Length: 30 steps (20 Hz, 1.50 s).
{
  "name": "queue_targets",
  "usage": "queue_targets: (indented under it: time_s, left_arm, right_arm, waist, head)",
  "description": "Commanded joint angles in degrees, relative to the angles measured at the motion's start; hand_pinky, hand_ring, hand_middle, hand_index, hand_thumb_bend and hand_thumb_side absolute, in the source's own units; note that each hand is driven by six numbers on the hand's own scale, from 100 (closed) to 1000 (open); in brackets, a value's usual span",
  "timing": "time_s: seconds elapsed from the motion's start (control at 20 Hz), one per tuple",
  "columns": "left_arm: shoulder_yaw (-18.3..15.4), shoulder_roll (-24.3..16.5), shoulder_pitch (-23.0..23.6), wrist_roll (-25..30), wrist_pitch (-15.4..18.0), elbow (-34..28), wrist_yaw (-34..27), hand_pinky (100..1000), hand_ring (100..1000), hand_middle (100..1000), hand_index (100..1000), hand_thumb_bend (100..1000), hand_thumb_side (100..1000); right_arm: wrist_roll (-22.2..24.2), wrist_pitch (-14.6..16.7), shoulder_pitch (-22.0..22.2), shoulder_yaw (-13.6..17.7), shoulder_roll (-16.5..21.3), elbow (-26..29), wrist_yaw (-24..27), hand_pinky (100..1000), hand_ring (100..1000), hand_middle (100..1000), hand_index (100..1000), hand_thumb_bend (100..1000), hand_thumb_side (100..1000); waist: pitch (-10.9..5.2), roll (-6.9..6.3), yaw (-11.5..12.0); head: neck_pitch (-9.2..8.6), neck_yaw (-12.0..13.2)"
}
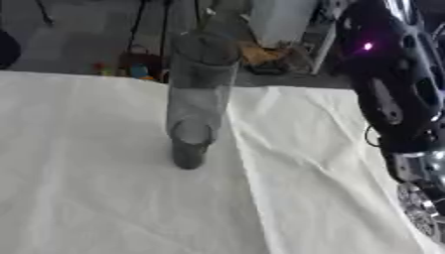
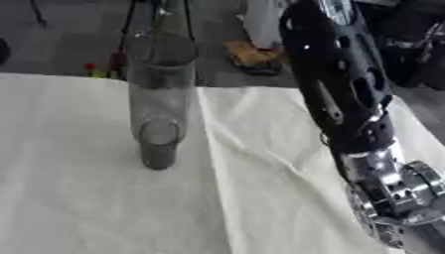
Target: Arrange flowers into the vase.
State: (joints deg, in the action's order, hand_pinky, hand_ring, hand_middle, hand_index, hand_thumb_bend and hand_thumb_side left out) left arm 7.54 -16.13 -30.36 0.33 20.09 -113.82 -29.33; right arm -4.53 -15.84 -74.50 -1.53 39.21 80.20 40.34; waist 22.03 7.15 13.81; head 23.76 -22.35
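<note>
White cloth [image 1: 104, 198] covers the whole table under me, w/ a long crease running down from the far edge past the vase base toward the near edge. My right arm [image 2: 334, 89] is next biggest: black shell w/ oval cut-outs, running from upper right down along the right side to silver joints near the lower right corner. The right hand itself is out of view above the pic edge, so I can't tell if its fingers are apart or curled. Left hand shows nowhere. Vase [image 1: 198, 99] is a tall clear smoky-grey glass cylinder, upright on the cloth left of centre, just beside the crease, well apart from my arm. No stems visible inside it. Beyond the far table edge: floor clutter, small red and blue bits, too blurred to name
</note>
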Motion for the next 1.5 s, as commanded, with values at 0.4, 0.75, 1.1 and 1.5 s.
queue_targets:
  time_s: [0.4, 0.75, 1.1, 1.5]
  left_arm:
    - [0.1, -0.7, -0.4, 0.2, 0.0, -0.8, 0.6, 868, 792, 861, 922, 100, 837]
    - [0.2, -0.8, -0.2, 0.3, -0.1, -0.8, 0.5, 868, 792, 860, 923, 100, 837]
    - [0.1, -0.8, -0.1, 0.3, -0.2, -0.8, 0.6, 868, 791, 860, 923, 100, 838]
    - [0.1, -0.7, 0.1, 0.3, 0.0, -0.8, 1.0, 870, 791, 861, 924, 100, 839]
  right_arm:
    - [2.6, -0.6, -0.9, -0.5, 3.5, 2.7, -4.7, 100, 277, 110, 158, 100, 100]
    - [2.3, 0.0, -1.4, -1.2, 4.5, 3.1, -6.8, 100, 276, 109, 157, 100, 100]
    - [4.1, 1.2, 0.5, -3.3, 7.0, 5.0, -12.6, 100, 274, 107, 156, 100, 100]
    - [6.1, 1.3, 1.8, -3.8, 8.3, 5.5, -15.6, 100, 272, 101, 156, 100, 100]
  waist:
    - [-1.36, -0.63, -0.8]
    - [-1.77, -0.61, -1.4]
    - [-1.59, -0.69, -1.9]
    - [-1.21, -1.09, -2.4]
  head:
    - [-0.62, -0.9]
    - [-0.72, -1.3]
    - [-0.98, -1.3]
    - [-0.88, -1.1]
